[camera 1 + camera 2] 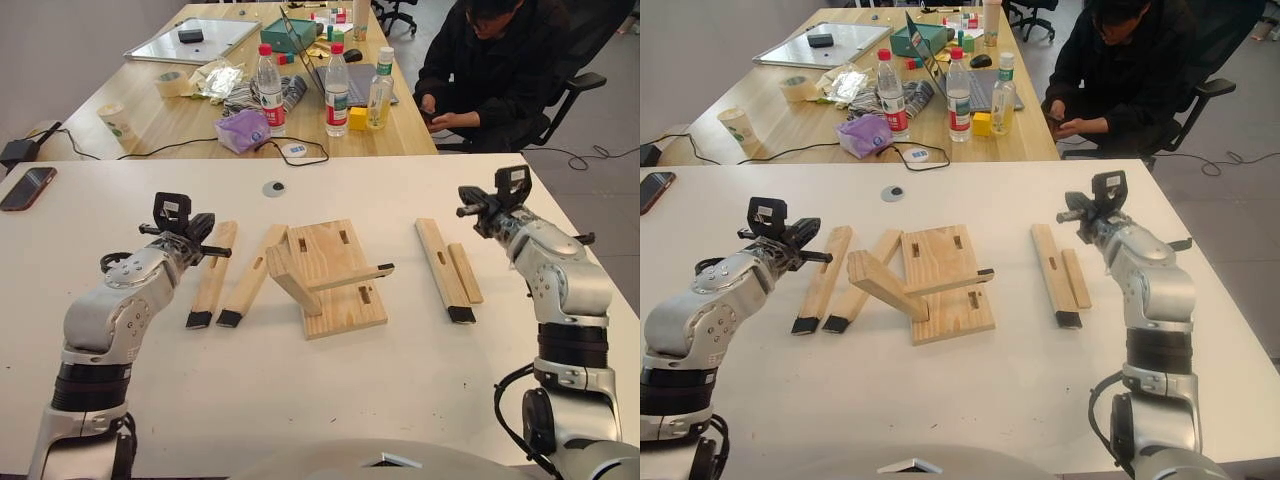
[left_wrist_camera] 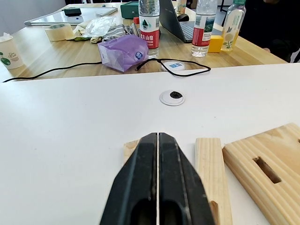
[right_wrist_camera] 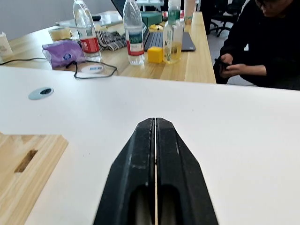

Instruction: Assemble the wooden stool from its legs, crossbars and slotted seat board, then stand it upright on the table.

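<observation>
The slotted seat board (image 1: 340, 300) lies flat mid-table. A leg (image 1: 290, 276) stands upright in its near left slot, and a thin crossbar (image 1: 352, 277) runs from that leg to the right across the board. Two more legs (image 1: 212, 272) (image 1: 250, 278) lie side by side to the left. My left gripper (image 1: 226, 252) is shut and empty, just above the far end of the leftmost leg (image 2: 130, 148). On the right lie another leg (image 1: 444, 268) and a short crossbar (image 1: 466, 272). My right gripper (image 1: 462, 211) hovers shut and empty beyond their far ends, over bare table.
A round cable grommet (image 1: 273, 188) sits behind the parts, and a phone (image 1: 27, 187) lies at the far left edge. The wooden table behind carries bottles (image 1: 337, 76), a purple pouch (image 1: 243, 129), a cable and a laptop, with a person seated at its right.
</observation>
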